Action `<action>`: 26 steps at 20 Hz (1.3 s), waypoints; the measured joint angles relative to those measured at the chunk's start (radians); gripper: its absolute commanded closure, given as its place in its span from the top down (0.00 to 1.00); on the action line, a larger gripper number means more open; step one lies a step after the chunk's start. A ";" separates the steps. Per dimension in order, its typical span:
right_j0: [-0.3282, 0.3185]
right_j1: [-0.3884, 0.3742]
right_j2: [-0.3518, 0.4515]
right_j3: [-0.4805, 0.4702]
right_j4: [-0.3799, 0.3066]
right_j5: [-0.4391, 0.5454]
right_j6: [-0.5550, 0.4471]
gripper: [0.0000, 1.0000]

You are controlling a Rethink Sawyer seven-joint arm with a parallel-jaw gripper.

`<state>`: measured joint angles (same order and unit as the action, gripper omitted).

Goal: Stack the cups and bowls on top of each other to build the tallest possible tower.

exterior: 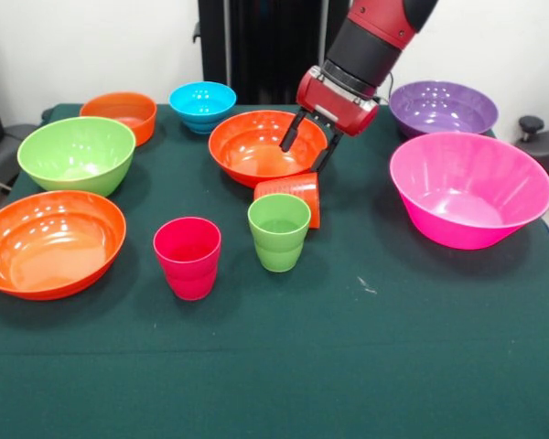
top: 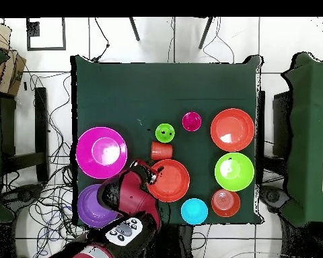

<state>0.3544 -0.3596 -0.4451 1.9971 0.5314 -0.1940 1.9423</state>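
Green cloth (exterior: pixel 348 366) covers the table; white walls (exterior: pixel 91 46) behind.

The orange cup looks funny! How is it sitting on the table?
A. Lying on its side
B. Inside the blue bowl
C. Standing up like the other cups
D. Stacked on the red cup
A: the orange cup lies tipped over on the green cloth beside the orange bowl, while the green cup and red cup stand upright with their mouths up.
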 measured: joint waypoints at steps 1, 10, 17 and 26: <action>0.001 -0.003 0.000 -0.003 0.002 0.000 0.000 1.00; 0.012 -0.003 0.000 -0.017 0.016 0.000 0.000 1.00; 0.012 -0.002 0.000 -0.029 0.021 0.000 0.000 1.00; 0.000 -0.002 0.002 -0.045 0.023 0.000 0.000 1.00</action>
<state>0.3541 -0.3619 -0.4430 1.9518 0.5541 -0.1940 1.9423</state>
